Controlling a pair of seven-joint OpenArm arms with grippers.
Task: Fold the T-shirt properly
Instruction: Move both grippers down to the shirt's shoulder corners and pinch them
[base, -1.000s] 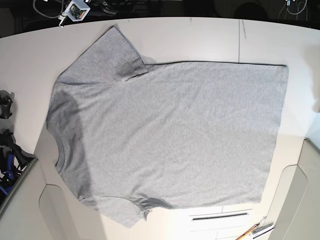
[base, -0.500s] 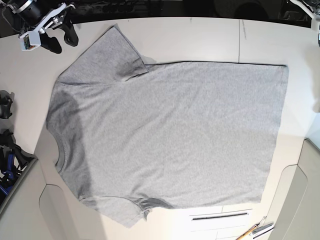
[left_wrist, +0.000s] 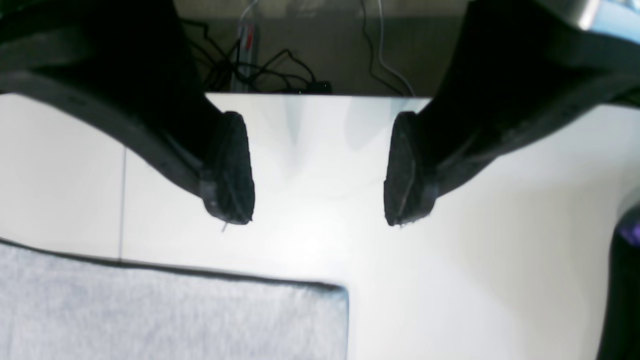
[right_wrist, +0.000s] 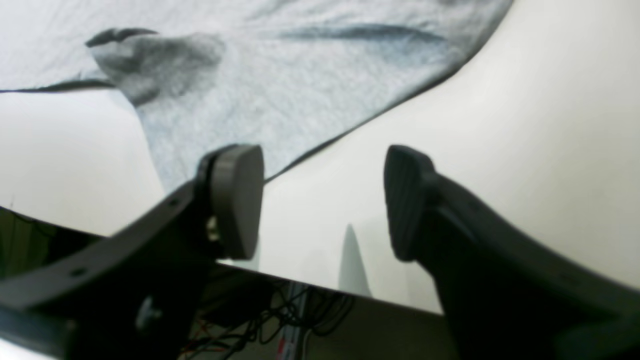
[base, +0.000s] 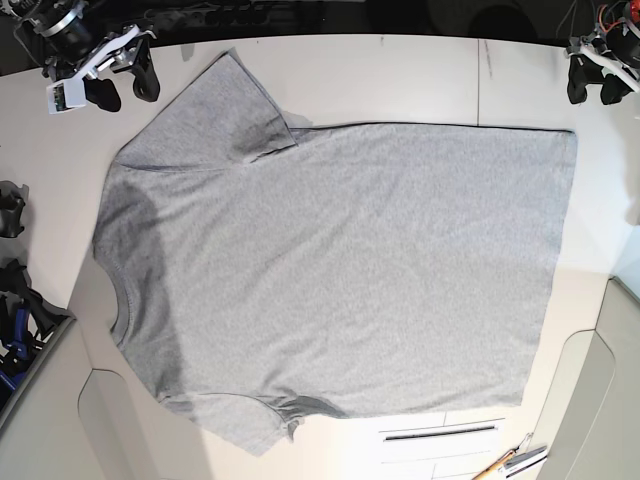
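The light grey T-shirt (base: 340, 270) lies flat on the white table (base: 400, 80), plain side up, neck at the left, hem at the right. My left gripper (base: 594, 88) is open and empty above the table just past the shirt's far hem corner; in the left wrist view its open fingers (left_wrist: 227, 170) hover over bare table, with the shirt's corner (left_wrist: 175, 315) below them. My right gripper (base: 122, 88) is open and empty beside the far sleeve; in the right wrist view (right_wrist: 322, 200) the sleeve (right_wrist: 280, 90) lies just beyond the fingertips.
Dark clamps and blue-handled tools (base: 15, 300) sit at the table's left edge. A pen-like tool (base: 510, 462) lies at the front right. The table's far edge (left_wrist: 320, 94) drops to cables on the floor. A table seam (base: 478, 80) runs near the left gripper.
Both grippers have come into the base view from the far side: the right one has moved toward the far sleeve, the left one down toward the far hem corner. The shirt has not moved.
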